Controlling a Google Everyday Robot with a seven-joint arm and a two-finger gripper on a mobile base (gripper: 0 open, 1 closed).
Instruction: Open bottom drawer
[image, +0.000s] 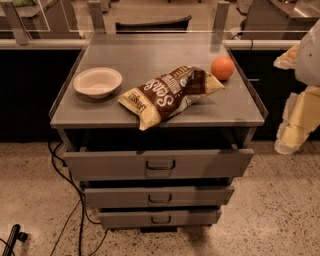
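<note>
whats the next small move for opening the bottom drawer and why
Probably lower the gripper leftward toward the handle of the bottom drawer; the gripper hangs at the right, beside the cabinet top, well away from that handle.

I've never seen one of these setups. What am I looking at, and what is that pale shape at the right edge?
There is one camera view, looking down at a grey cabinet; where the camera is mounted is not known. The pale shape on the right is the robot's right arm. Its lower end, the gripper, hangs beside the cabinet's right side, touching none of the drawers, and nothing shows in it. On top of the cabinet lie a white bowl, a brown-and-yellow snack bag and an orange. Below are three drawers. The job concerns the bottom drawer, the narrowest one, with a small dark handle at its centre.
</note>
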